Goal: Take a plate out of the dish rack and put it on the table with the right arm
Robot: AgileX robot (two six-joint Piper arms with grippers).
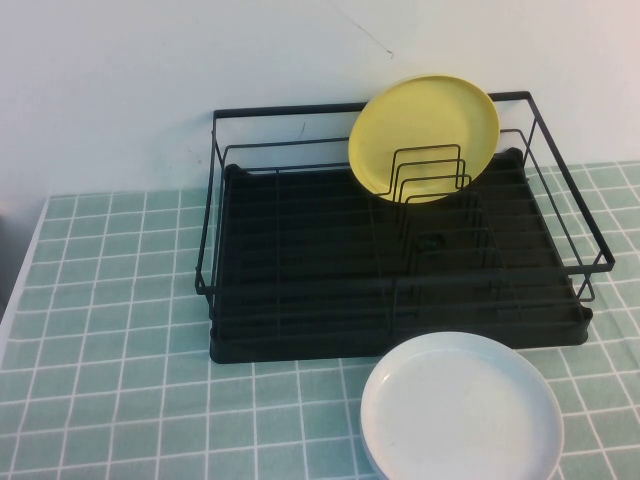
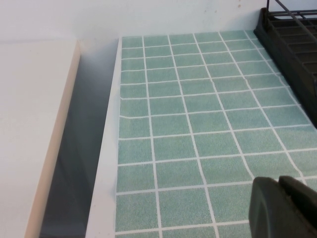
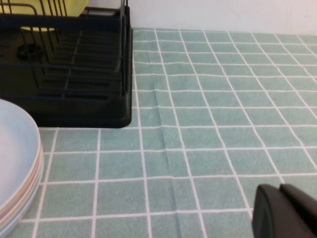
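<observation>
The white plate (image 1: 462, 410) lies flat on the green tiled table (image 1: 120, 300), just in front of the dish rack's (image 1: 300, 345) front right corner. In the right wrist view the plate (image 3: 15, 163) shows layered rims, like a stack. My right gripper (image 3: 281, 191) is shut and empty, low over bare tiles to the right of the plate and rack (image 3: 74, 106). My left gripper (image 2: 280, 186) is shut and empty over tiles left of the rack (image 2: 292, 44). Neither arm shows in the high view.
A yellow plate (image 1: 425, 135) stands upright in the wire dividers at the rack's back right. The rest of the rack holds nothing. The table's left edge (image 2: 106, 163) drops into a gap beside a white ledge (image 2: 29, 124). A white wall stands behind.
</observation>
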